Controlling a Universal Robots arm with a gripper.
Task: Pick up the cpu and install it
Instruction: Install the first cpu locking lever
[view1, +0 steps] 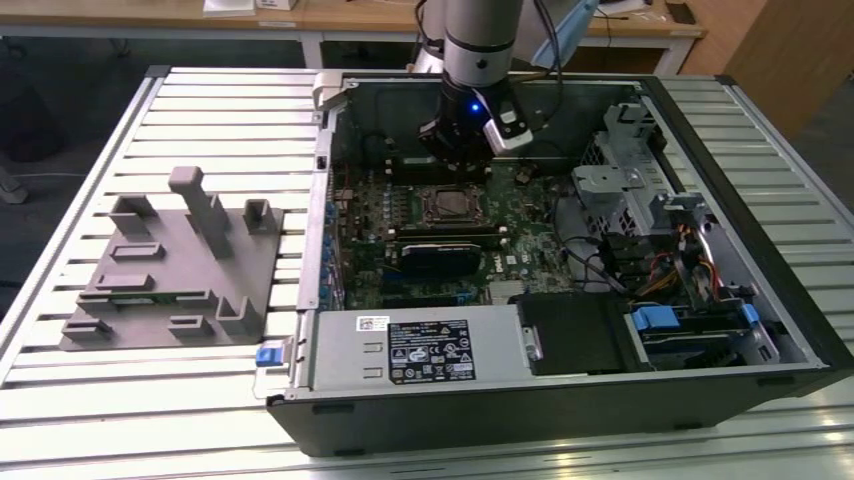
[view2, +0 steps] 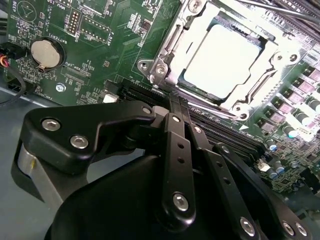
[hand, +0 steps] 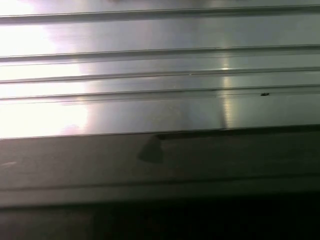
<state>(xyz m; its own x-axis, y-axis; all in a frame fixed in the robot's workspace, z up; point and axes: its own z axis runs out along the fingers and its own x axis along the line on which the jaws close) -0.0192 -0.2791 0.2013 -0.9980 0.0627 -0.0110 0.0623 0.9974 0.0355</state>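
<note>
Seated in the socket (view2: 220, 60) on the motherboard (view2: 100, 45): the cpu (view2: 222, 60), pale face up, framed by the socket's metal bracket in the second wrist view. Poised just above it in the exterior view, inside the open case (view1: 561, 400) near the table's (view1: 80, 400) far edge: the end effector (view1: 461, 165), hung from the grey arm (view1: 478, 40) with a small blue light glowing on its wrist. Fingers (view2: 175, 150) pressed together and gripping nothing in the second wrist view, black linkages closed into a narrow stack, tips apart from the chip. Beside the socket on the board: a round coin battery (view2: 45, 52) and a row of small capacitors (view2: 295, 115). Lower in the case, toward the table's near edge: a silver power supply (view1: 414, 350), with drive bays and blue latches (view1: 661, 320) at the exterior view's right. On the slatted table beside the case, at the exterior view's left: a grey moulded fixture (view1: 167, 265) with upright posts. Seen in the first wrist view: pale ribbed metal slats (hand: 160, 65) above a dark band.
</note>
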